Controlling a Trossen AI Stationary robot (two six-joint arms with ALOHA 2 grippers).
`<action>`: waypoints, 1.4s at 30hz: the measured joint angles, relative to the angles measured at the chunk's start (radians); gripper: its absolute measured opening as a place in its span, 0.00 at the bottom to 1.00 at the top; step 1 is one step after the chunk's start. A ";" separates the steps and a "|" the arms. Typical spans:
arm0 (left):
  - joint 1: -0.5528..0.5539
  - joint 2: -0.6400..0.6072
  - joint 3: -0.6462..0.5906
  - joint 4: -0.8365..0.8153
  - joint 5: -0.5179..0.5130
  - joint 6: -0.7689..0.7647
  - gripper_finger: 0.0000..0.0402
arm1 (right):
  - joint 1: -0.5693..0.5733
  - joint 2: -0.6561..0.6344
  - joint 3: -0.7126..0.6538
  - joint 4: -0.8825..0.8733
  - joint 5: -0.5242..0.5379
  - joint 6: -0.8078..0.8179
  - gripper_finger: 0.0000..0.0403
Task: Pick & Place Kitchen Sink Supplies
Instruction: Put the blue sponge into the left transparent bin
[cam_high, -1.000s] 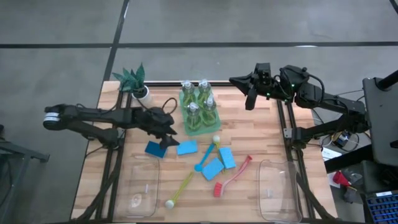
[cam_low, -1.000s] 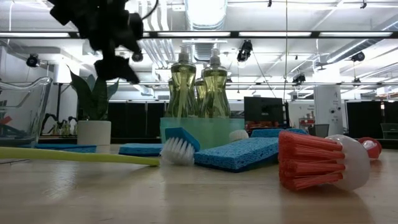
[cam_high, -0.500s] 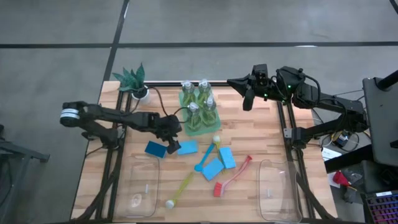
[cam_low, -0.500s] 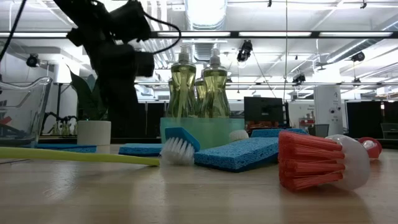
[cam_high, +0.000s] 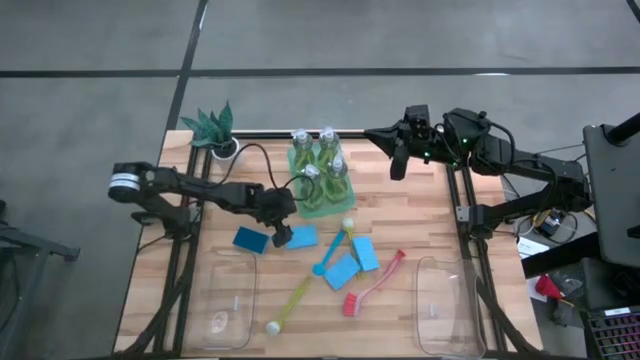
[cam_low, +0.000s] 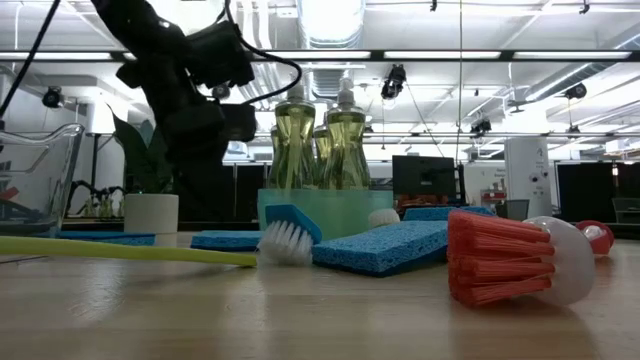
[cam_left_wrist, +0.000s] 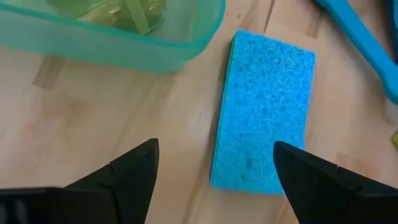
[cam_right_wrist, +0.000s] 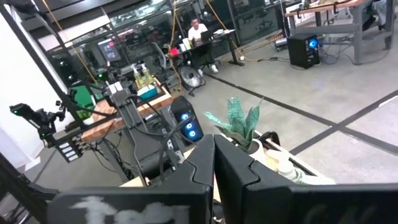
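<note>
My left gripper (cam_high: 283, 236) is open and hangs just above the table. Its fingers stand on either side of a blue sponge (cam_left_wrist: 264, 112), the one lying flat beside the green tray (cam_left_wrist: 124, 43), and touch nothing. That sponge (cam_high: 301, 237) has a darker blue sponge (cam_high: 250, 240) to its left. Two more sponges (cam_high: 354, 261) lie among the blue brush (cam_high: 332, 252), yellow brush (cam_high: 290, 305) and red brush (cam_high: 373, 290). Several bottles (cam_high: 320, 160) stand in the tray. My right gripper (cam_high: 397, 165) is shut and waits high by the table's far right corner.
A potted plant (cam_high: 220, 135) stands at the far left corner. Clear bins sit at the near left (cam_high: 228, 295) and near right (cam_high: 448, 305). In the low view the red brush head (cam_low: 500, 255) and a sponge (cam_low: 385, 245) lie close to the camera.
My left gripper has moved toward the table's right and come down, from beside the darker sponge to over the sponge next to the green tray. The things on the table have stayed where they were.
</note>
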 joint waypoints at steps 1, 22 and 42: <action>0.000 0.010 0.000 0.012 0.000 0.006 0.75 | 0.000 0.000 0.000 0.000 0.000 -0.001 0.02; 0.000 0.090 0.002 0.021 0.020 0.042 0.36 | 0.000 0.001 0.000 -0.007 0.000 -0.010 0.02; 0.001 -0.112 0.059 -0.255 0.126 0.052 0.00 | 0.000 0.001 0.000 0.001 0.010 -0.017 0.02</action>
